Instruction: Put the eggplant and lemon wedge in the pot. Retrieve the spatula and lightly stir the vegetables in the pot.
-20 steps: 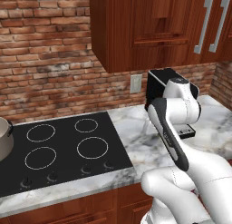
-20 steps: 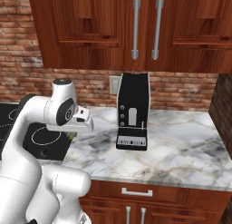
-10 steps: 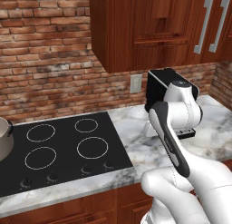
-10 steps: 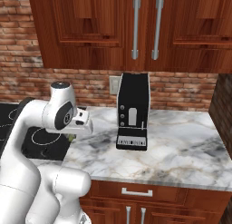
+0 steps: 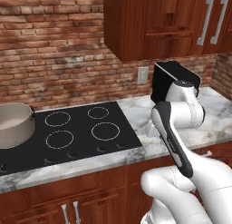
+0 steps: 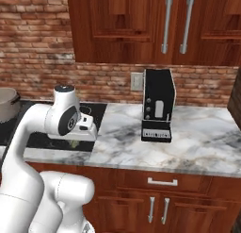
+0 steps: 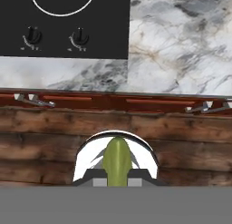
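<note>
Left base view: 1 pot (image 5: 13,124) on a 4-ring cooktop (image 5: 72,130).

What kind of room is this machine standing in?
A home-style kitchen, computer-rendered rather than real. A black four-ring cooktop sits in a marble counter with a pot on it, a black coffee machine stands against the brick wall, and wooden cabinets hang above.

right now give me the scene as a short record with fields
pot: on the left of the cooktop, inside looks pale
cooktop: black, four ring burners, knobs along its front edge
coffee machine: black, on the marble counter against the brick wall
gripper: over the floor just in front of the counter, a yellow-green piece between its tips, likely the lemon wedge
cabinets: dark wood, above and below the counter
</note>
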